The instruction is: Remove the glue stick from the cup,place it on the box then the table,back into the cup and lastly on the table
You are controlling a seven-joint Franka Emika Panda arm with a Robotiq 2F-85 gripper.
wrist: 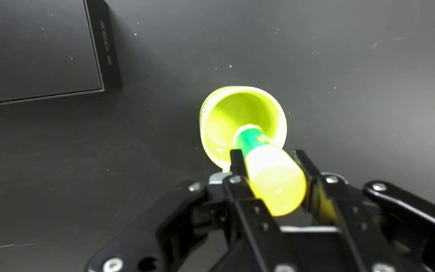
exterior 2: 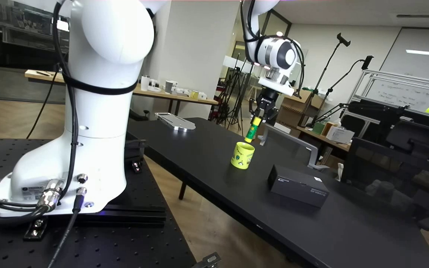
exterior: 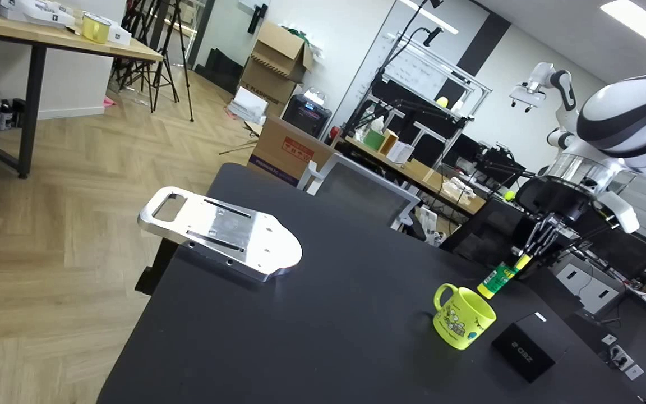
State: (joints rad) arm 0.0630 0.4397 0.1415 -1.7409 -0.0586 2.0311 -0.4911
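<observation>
The glue stick (exterior: 498, 279), green in the middle with yellow ends, is in my gripper (wrist: 269, 158). The fingers close on its upper yellow end, and it tilts slightly. It also shows in an exterior view (exterior 2: 252, 131) and in the wrist view (wrist: 278, 181). Its lower end is just above the lime yellow-green cup (exterior: 460, 321), near the rim; in the wrist view it overlaps the cup's opening (wrist: 221, 124). The cup stands upright on the matte black table (exterior: 300, 336), its handle showing in an exterior view. The black box (exterior 2: 298, 186) lies on the table beside the cup.
A silver metal plate (exterior: 233, 233) lies at one end of the table and overhangs its edge. A grey chair back (exterior: 362, 191) stands close against the table. The robot's white base (exterior 2: 91, 163) stands on a separate black perforated bench (exterior 2: 132, 245).
</observation>
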